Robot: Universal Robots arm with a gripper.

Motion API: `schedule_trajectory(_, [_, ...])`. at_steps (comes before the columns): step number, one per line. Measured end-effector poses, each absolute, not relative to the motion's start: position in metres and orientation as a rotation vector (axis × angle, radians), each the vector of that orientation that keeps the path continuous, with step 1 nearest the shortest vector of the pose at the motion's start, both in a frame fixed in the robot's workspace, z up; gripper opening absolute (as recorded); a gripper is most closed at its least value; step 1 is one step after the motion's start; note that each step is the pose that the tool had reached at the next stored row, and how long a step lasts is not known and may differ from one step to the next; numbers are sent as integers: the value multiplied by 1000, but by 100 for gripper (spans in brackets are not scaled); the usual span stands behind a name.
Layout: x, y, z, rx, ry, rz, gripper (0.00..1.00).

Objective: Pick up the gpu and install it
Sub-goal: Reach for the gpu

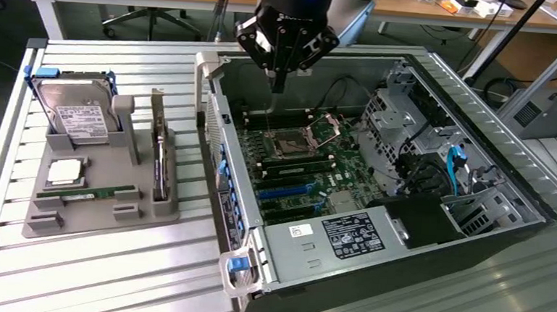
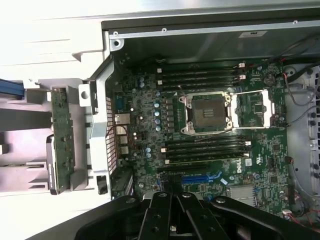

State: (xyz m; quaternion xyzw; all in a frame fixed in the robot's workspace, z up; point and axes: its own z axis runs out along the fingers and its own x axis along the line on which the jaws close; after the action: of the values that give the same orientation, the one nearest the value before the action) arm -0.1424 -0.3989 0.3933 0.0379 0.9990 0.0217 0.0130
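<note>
Grey holder (image 1: 100,221): thin flat gpu (image 1: 161,165) on edge.

Slatted table (image 1: 88,268): tray (image 1: 100,219), computer case (image 1: 347,299)

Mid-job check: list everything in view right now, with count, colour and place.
table: one, light grey, slatted, under everything
holder: one, grey, on the table at the exterior view's left
hard drive: one, silver with a white label, upright at the holder's far end
gpu: one, dark, on edge in the holder's slot nearest the case
processor chip: one, silver, flat in the holder
memory stick: one, green, lying in the holder
computer case: one, grey and black, open, beside the holder
motherboard: one, green, inside the case
gripper: one, black, above the open case, jaws shut
</note>
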Motion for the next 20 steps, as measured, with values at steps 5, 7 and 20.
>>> schedule_trajectory(5, [-144,-399,393,118,3112,68,11])
schedule_trajectory(7, [-145,-399,393,118,3113,68,11])
schedule_trajectory(20, [-149,-399,393,118,3113,67,11])
